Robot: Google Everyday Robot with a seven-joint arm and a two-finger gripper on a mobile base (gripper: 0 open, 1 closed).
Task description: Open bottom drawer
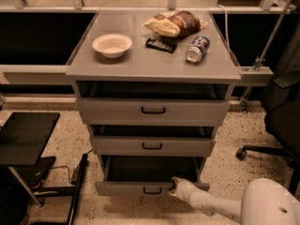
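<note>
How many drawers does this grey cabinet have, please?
3: the top drawer, the middle drawer below it, and the bottom drawer, lowest, with the hand at its front edge.

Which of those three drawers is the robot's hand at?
The bottom drawer, the lowest; the gripper is at its front, right of the handle.
</note>
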